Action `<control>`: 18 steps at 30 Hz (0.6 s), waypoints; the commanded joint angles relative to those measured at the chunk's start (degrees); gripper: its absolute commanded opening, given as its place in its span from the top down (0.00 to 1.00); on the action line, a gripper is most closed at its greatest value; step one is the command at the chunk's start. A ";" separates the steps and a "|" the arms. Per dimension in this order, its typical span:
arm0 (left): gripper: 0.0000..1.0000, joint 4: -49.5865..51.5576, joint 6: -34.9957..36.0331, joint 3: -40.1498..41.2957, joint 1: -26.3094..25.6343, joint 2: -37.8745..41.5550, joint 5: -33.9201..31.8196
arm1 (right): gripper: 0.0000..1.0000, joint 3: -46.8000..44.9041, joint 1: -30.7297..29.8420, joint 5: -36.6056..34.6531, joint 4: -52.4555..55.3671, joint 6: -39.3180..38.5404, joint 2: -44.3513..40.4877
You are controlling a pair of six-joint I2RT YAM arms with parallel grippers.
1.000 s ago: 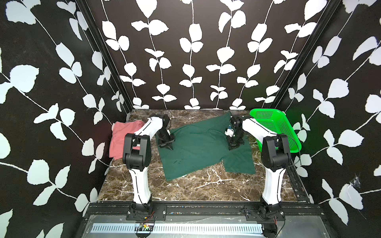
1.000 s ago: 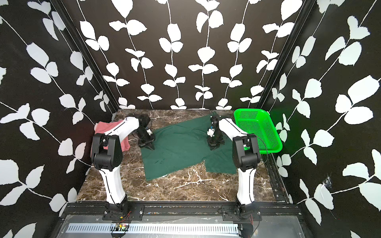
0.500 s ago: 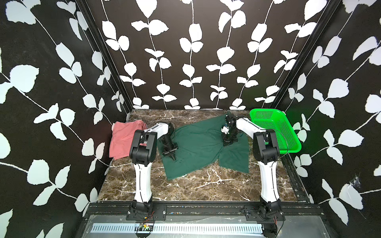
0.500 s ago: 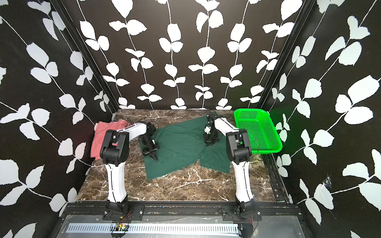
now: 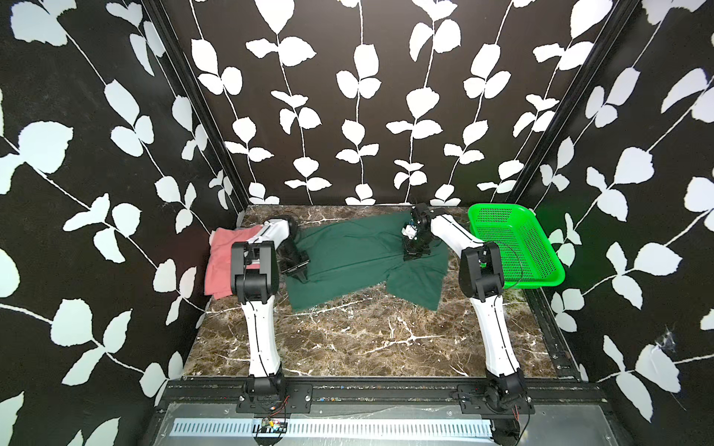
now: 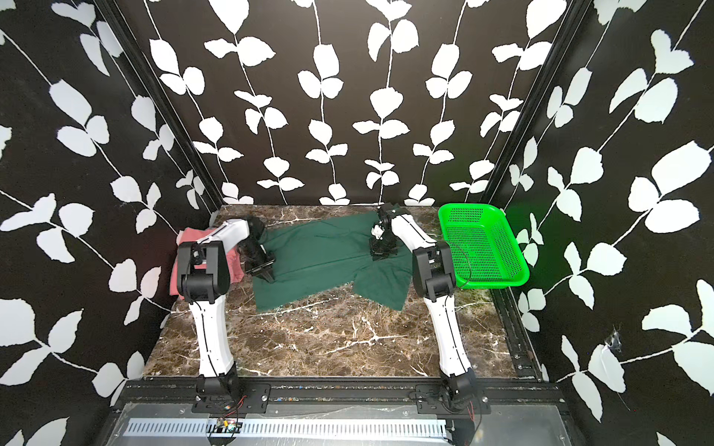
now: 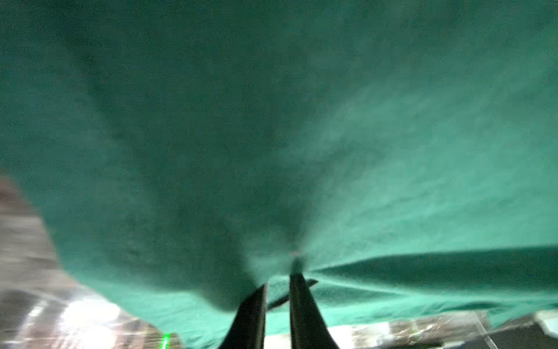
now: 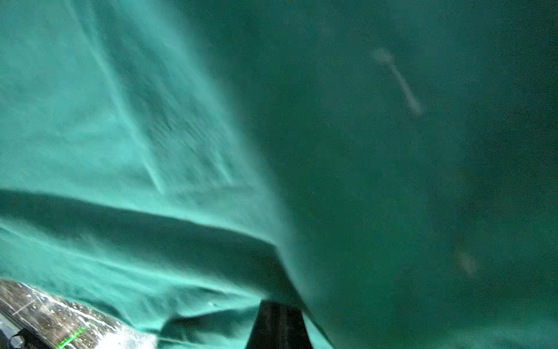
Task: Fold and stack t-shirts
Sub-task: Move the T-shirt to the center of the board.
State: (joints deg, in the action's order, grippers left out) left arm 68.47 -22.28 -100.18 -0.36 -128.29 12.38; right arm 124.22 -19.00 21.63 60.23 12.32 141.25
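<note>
A large dark green t-shirt lies spread over the back middle of the marble table, rumpled toward the right. My left gripper is low on its left edge. The jaws stand a narrow gap apart, and the cloth still puckers at their tips. My right gripper is down on the shirt's right part. Its fingers look pressed together, with a fold of the cloth running off them. A salmon-pink t-shirt lies against the left wall, partly behind my left arm.
A bright green perforated basket stands at the right edge, tilted against the wall, just beside my right arm. Bare marble table stretches across the front half. Patterned walls close in on three sides.
The left jaws have parted a little. The right gripper has moved left and back, dragging the shirt's right part inward. The left gripper has shifted slightly left along the shirt's edge.
</note>
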 commanded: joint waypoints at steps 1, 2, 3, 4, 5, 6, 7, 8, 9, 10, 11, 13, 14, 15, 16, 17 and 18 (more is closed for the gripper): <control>0.66 -3.21 2.84 1.09 0.13 3.39 1.67 | 0.58 0.19 -0.76 -0.08 7.20 -2.76 -3.70; 0.58 -4.33 3.10 2.46 0.12 5.04 3.79 | 0.46 -2.69 -0.88 -0.30 7.18 -3.16 -6.14; 0.49 -6.10 3.22 5.25 0.07 7.48 5.56 | 0.39 -7.47 -0.99 0.06 6.27 -3.26 -9.36; 0.44 -7.86 3.11 7.97 0.13 9.79 6.51 | 0.35 -12.16 -1.03 1.24 4.77 -3.05 -12.41; 0.40 -9.73 2.79 11.35 0.17 12.60 7.04 | 0.32 -17.82 -1.03 2.35 2.57 -2.30 -15.95; 0.35 -11.35 2.66 14.66 0.13 15.30 7.39 | 0.31 -23.25 -0.95 3.67 0.28 -1.42 -19.67; 0.33 -12.35 2.45 17.09 0.14 17.34 7.93 | 0.30 -27.57 -0.95 4.06 -1.57 -0.64 -22.36; 0.29 -13.61 2.41 20.16 0.10 19.58 8.68 | 0.29 -32.35 -0.95 4.63 -3.46 0.49 -25.50; 0.24 -14.75 2.26 22.81 0.11 21.65 9.73 | 0.29 -36.21 -0.95 4.74 -4.82 1.62 -28.02; 0.23 -15.75 2.15 25.33 0.14 23.74 10.62 | 0.29 -40.37 -0.91 4.60 -5.91 2.70 -30.43; 0.23 -16.40 2.11 27.48 0.02 25.48 11.36 | 0.29 -43.54 -0.94 4.18 -7.18 3.59 -32.23; 0.23 -17.56 2.12 32.37 0.01 29.10 11.20 | 0.30 -51.44 -0.88 4.27 -11.14 6.25 -35.74; 0.23 -17.79 2.14 34.17 0.14 30.24 10.34 | 0.30 -54.27 -0.94 4.19 -13.05 7.32 -37.13; 0.23 -18.41 2.22 36.13 0.11 31.45 9.16 | 0.30 -57.13 -0.87 4.08 -15.49 8.52 -38.31; 0.24 -19.43 1.96 37.85 0.22 32.26 7.68 | 0.30 -59.62 -0.80 4.19 -18.01 9.94 -39.41; 0.24 -20.72 1.37 39.33 0.16 33.04 6.53 | 0.30 -61.84 -0.60 4.55 -20.26 11.19 -40.06; 0.24 -23.36 0.18 41.33 0.35 34.22 6.35 | 0.31 -64.14 -0.11 5.68 -23.54 12.90 -40.63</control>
State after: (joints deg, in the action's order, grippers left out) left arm 50.46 -20.80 -62.41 -0.21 -96.66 20.75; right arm 64.97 -19.77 26.02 46.13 19.97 102.10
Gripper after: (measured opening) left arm 0.760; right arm 0.696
